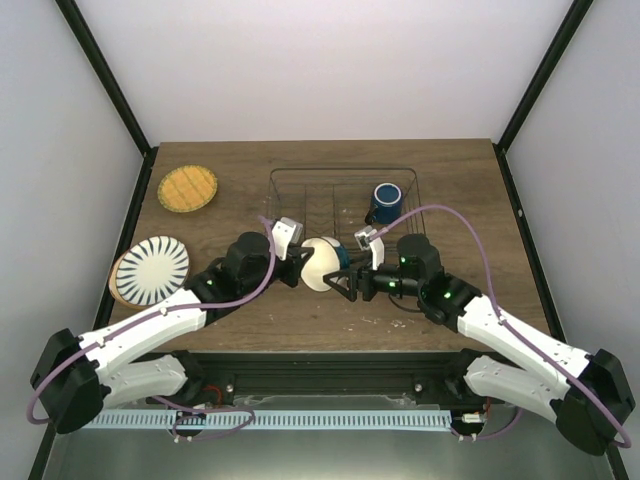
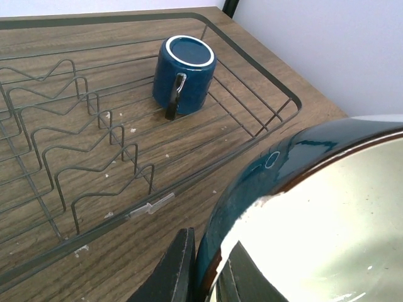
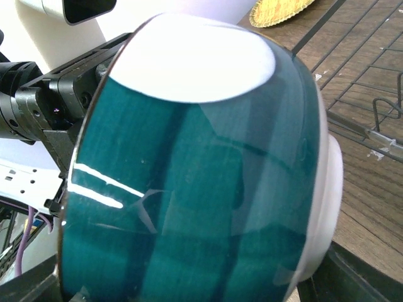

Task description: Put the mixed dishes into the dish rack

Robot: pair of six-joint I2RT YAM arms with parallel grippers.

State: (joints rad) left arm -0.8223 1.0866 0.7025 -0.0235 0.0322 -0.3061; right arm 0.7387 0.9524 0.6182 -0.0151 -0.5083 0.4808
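The small bowl (image 1: 320, 262) (image 2: 315, 220) (image 3: 189, 176), cream inside and teal outside, hangs tilted just in front of the dish rack (image 1: 275, 200) (image 2: 151, 206) (image 3: 378, 107). My left gripper (image 1: 303, 257) (image 2: 211, 264) is shut on its rim, one finger inside and one outside. My right gripper (image 1: 345, 280) (image 3: 182, 289) stands open, its fingers straddling the bowl's teal outside from rim to foot. The dark blue cup (image 1: 387, 200) (image 2: 184, 74) sits mouth-down in the rack's right end. The orange-yellow plate (image 1: 187, 188) (image 3: 277, 11) lies at the far left. The striped plate (image 1: 160, 268) rests on a tan plate (image 1: 120, 287).
The rack's wire dividers (image 2: 82, 145) stand in rows left of the cup. Black frame posts (image 1: 105, 80) rise at the table's back corners, and the table edge (image 1: 145, 200) runs close to the plates on the left.
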